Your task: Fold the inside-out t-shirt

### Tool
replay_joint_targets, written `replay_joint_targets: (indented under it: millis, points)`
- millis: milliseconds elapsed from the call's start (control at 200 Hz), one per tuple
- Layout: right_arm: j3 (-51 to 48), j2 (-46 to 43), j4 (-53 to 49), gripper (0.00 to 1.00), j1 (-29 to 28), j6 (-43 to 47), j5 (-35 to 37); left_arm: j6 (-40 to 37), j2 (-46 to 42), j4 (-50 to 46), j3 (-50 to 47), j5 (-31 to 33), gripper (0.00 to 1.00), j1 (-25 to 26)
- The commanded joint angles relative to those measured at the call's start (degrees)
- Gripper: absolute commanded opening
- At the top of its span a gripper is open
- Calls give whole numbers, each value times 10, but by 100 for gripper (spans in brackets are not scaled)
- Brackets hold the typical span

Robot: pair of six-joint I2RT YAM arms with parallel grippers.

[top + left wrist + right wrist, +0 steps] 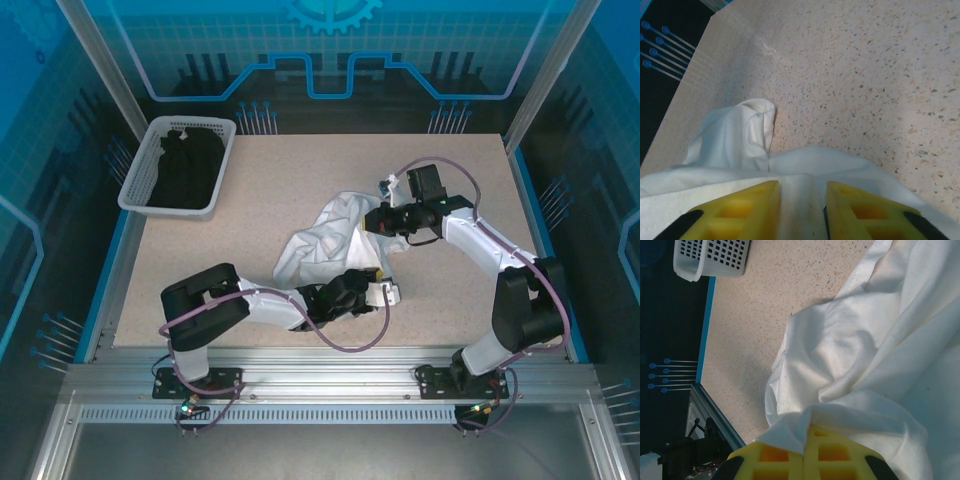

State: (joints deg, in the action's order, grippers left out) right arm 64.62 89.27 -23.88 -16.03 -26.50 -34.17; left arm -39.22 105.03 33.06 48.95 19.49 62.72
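Pinching t-shirt (855,355), right end effector (804,440) closed

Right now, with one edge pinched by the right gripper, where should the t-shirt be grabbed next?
Probably the flat near edge of the t-shirt, approached low from the left: it lies smooth between the fingers of the left gripper, unlike the bunched fold beyond.
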Motion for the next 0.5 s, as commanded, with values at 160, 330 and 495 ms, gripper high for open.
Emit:
replay_joint_targets:
  millis: [160,330,495]
  points:
    - [15,5,13,0,10,12,-15,5,-12,42,-6,14,4,-6]
    - [16,-8,11,0,9,12,-1,43,-82,72,-55,-13,0,-10]
    - [11,-15,27,0,-2,1,-4,147,-185,8,-101,-73,0,-38]
